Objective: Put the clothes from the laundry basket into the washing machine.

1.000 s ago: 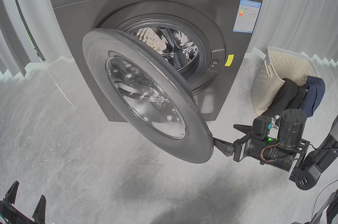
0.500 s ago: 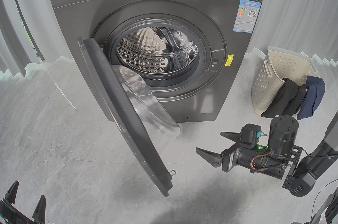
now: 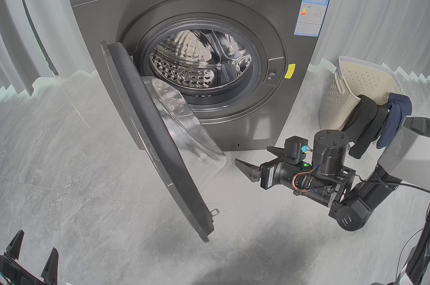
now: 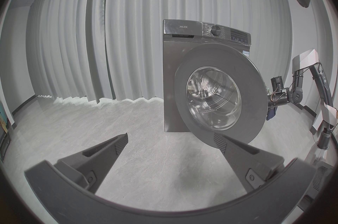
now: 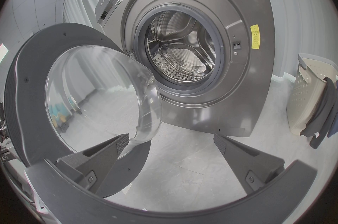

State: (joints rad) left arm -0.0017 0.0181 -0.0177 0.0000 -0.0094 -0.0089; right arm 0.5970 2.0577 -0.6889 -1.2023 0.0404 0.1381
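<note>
The clothes (image 3: pixel 374 122), dark and blue, are hung over the rim of the laundry basket (image 3: pixel 340 89), which is set on the floor (image 3: pixel 89 192) just beside the washing machine (image 3: pixel 112 17). The door (image 3: pixel 152 138) is swung wide, so the drum (image 3: pixel 197 57) is free for loading. The right gripper (image 3: pixel 253 155) is held low between door and basket, its claw spread and empty; the left gripper (image 3: pixel 36 241) is held well apart, also spread.

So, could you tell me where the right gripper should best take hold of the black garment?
Probably its fold over the laundry basket's near rim, approached from above on the washing machine side: the black garment hangs down the outer wall, and the navy garment crowds its other side.
</note>
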